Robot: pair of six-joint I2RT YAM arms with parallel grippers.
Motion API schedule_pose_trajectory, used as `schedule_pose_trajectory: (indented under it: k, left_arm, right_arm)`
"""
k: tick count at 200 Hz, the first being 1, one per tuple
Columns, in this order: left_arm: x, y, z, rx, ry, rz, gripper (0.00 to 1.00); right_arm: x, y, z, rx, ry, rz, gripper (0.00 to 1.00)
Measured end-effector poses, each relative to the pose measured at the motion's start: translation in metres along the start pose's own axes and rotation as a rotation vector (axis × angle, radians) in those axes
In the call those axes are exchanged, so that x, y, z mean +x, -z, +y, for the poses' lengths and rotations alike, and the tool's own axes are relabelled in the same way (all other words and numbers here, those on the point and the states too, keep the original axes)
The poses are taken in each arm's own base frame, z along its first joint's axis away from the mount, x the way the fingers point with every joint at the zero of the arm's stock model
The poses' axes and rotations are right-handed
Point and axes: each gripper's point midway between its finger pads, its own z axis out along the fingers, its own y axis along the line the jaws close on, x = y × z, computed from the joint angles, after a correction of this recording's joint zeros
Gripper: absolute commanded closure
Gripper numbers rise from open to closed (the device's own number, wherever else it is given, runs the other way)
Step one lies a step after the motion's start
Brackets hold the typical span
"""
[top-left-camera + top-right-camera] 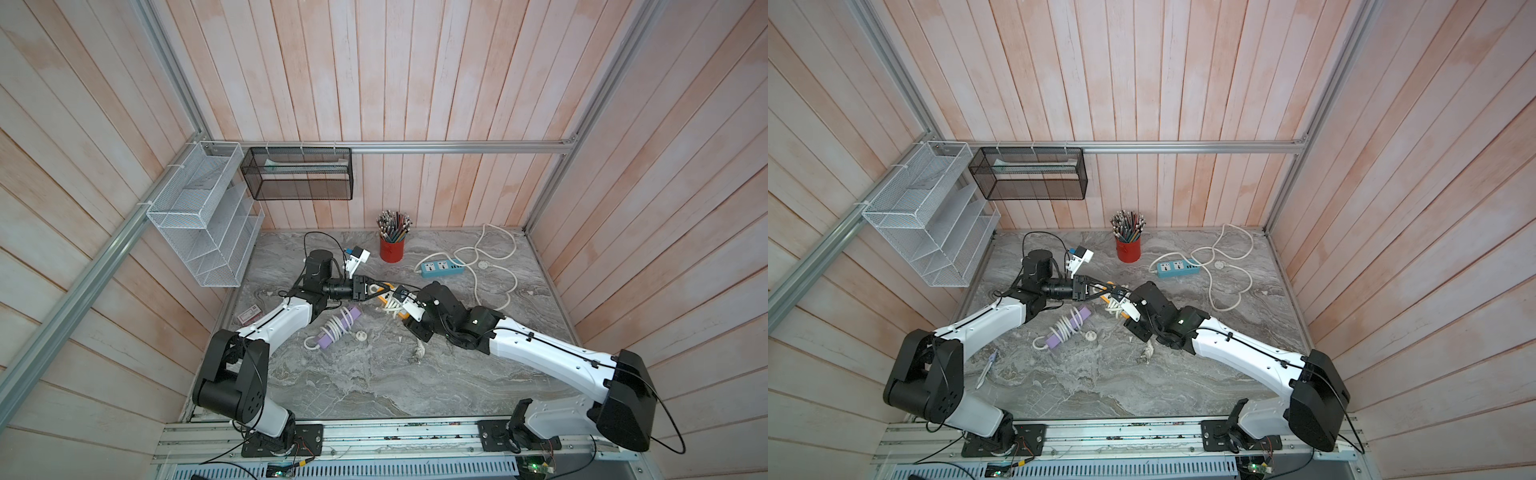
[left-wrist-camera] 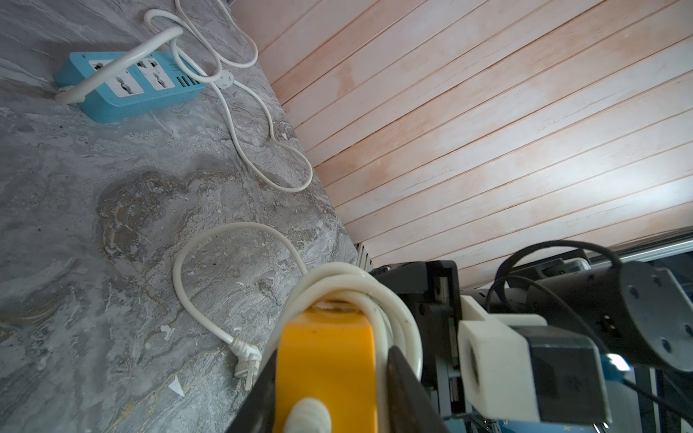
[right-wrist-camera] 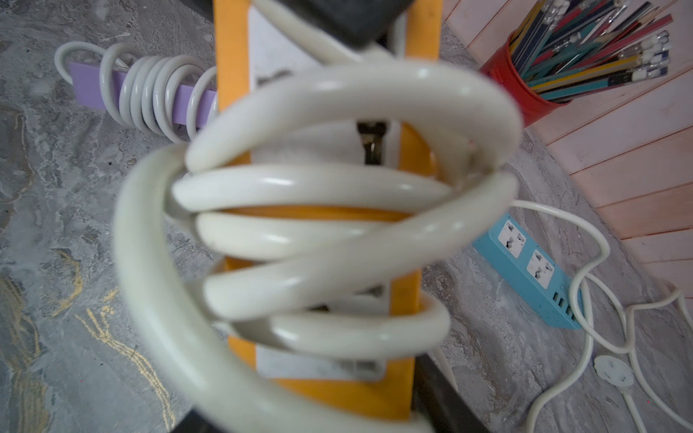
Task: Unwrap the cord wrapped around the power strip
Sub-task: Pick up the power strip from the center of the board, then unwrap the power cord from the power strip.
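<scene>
Handling splits in two here. Your yellow power strip point(image 1: 388, 286) is a rigid plastic bar, probably light, with smooth sides. It should take a firm pinch without harm, but may twist if you hold it only by a corner. The white cord point(image 3: 311, 187) is thick and rubbery, and I judge its coils will want to keep their curl.

The strip sits over the middle of the marble table point(image 1: 374, 374), held between both arms. Your left gripper point(image 1: 374, 288) is clamped on one end, with a strand of cord pressed beside one finger. Your right gripper point(image 1: 397, 305) appears to pinch the other end across its width, jaws half spread.

Take the cord by its loose tail, whose plug point(image 2: 245, 360) lies on the table, rather than by the tight turns.

Containers: the red cup point(image 1: 391, 253) is packed with pencils point(image 1: 394, 226). The black mesh basket point(image 1: 299, 189) on the wall holds something pale and flat. In the white wire rack point(image 1: 199, 232) I cannot make out anything.
</scene>
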Motion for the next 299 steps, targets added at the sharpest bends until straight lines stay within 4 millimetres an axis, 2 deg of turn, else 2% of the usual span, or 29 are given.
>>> schedule_pose_trajectory:
  k: [18, 38, 52, 76, 124, 137, 166, 183, 197, 213, 228, 243, 260, 299]
  left_arm:
    - [-0.003, 0.0, -0.001, 0.002, -0.005, -0.016, 1.0]
    - [-0.007, 0.0, -0.002, 0.005, -0.009, -0.034, 1.0]
    - [-0.009, 0.001, -0.003, 0.009, -0.011, -0.044, 1.0]
    - [-0.015, 0.005, -0.003, 0.012, -0.007, -0.069, 1.0]
    - [-0.033, 0.021, -0.001, 0.008, 0.012, -0.144, 1.0]
    - [-0.037, 0.029, 0.006, -0.006, 0.039, -0.169, 1.0]
    - [-0.05, 0.049, 0.021, -0.062, 0.085, -0.244, 1.0]
    - [-0.06, 0.059, 0.02, -0.09, 0.091, -0.282, 1.0]
    - [-0.071, 0.065, 0.012, -0.097, 0.079, -0.306, 1.0]
    - [-0.086, 0.072, -0.001, -0.098, 0.05, -0.334, 1.0]
    - [-0.097, 0.078, -0.013, -0.095, 0.024, -0.354, 1.0]
    - [-0.103, 0.083, -0.019, -0.095, 0.012, -0.367, 1.0]
    - [-0.104, 0.086, -0.019, -0.097, 0.024, -0.372, 1.0]
    - [-0.099, 0.085, -0.015, -0.099, 0.068, -0.366, 1.0]
  right_arm:
    - [-0.002, 0.0, -0.003, 0.008, 0.0, -0.008, 0.53]
    - [-0.004, 0.0, -0.006, 0.018, -0.005, -0.017, 0.27]
    - [-0.01, 0.0, -0.015, 0.053, -0.035, -0.04, 0.13]
    - [-0.017, 0.005, -0.028, 0.096, -0.062, -0.075, 0.02]
    - [-0.033, 0.03, -0.045, 0.133, -0.13, -0.172, 0.02]
    - [-0.033, 0.044, -0.063, 0.159, -0.187, -0.213, 0.02]
    - [-0.025, 0.088, -0.12, 0.263, -0.362, -0.352, 0.02]
    - [-0.021, 0.1, -0.129, 0.283, -0.408, -0.402, 0.02]
    - [-0.021, 0.094, -0.126, 0.258, -0.422, -0.41, 0.02]
    - [-0.017, 0.072, -0.116, 0.202, -0.426, -0.379, 0.02]
    - [-0.004, 0.048, -0.105, 0.154, -0.424, -0.328, 0.02]
    - [0.01, 0.033, -0.094, 0.116, -0.42, -0.293, 0.02]
    - [0.014, 0.025, -0.088, 0.089, -0.41, -0.289, 0.02]
    - [-0.003, 0.019, -0.087, 0.083, -0.344, -0.405, 0.02]
